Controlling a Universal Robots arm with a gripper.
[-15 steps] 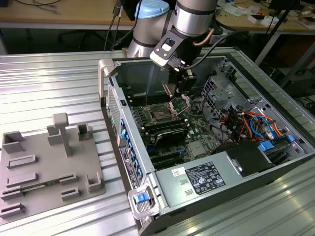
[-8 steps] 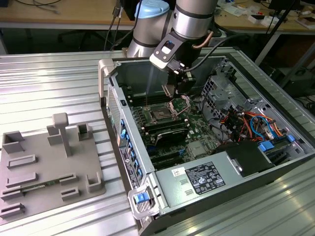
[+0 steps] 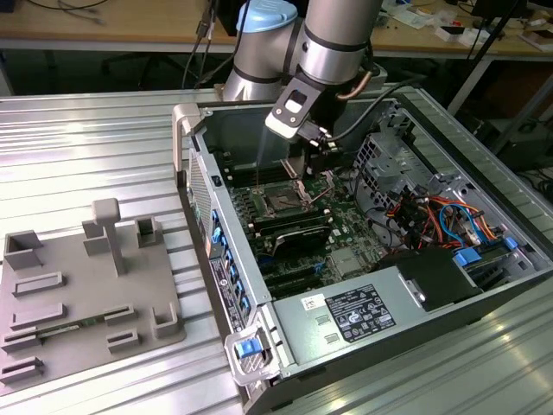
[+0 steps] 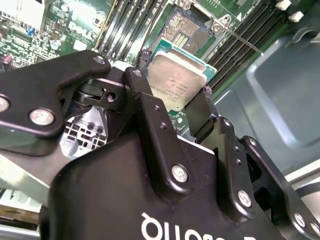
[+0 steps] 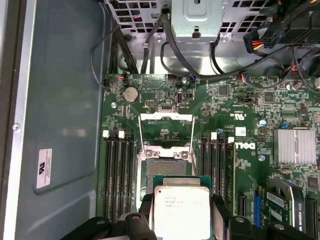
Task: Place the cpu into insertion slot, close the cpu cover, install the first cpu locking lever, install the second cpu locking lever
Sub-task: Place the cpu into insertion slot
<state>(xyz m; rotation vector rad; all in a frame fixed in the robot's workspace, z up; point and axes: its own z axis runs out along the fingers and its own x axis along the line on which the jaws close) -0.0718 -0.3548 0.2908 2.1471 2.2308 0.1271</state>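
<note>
Claw (image 4: 172, 94) grips cpu (image 4: 177, 75), a flat square with dull silver top.

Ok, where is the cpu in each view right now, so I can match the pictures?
Exterior view: too small to tell; it sits at the pincer, near the insertion slot.
Second wrist view: cpu clamped in the pincer, insertion slot just beyond.
First wrist view: cpu in the pincer, overlapping the slot's edge.
Shared landmark: the insertion slot.

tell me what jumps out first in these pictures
The silver-topped cpu is clamped in the gripper in both wrist views. Just past it the dark insertion slot lies bare, the cpu cover swung open. In the exterior view the arm reaches down into an open computer case.
</note>
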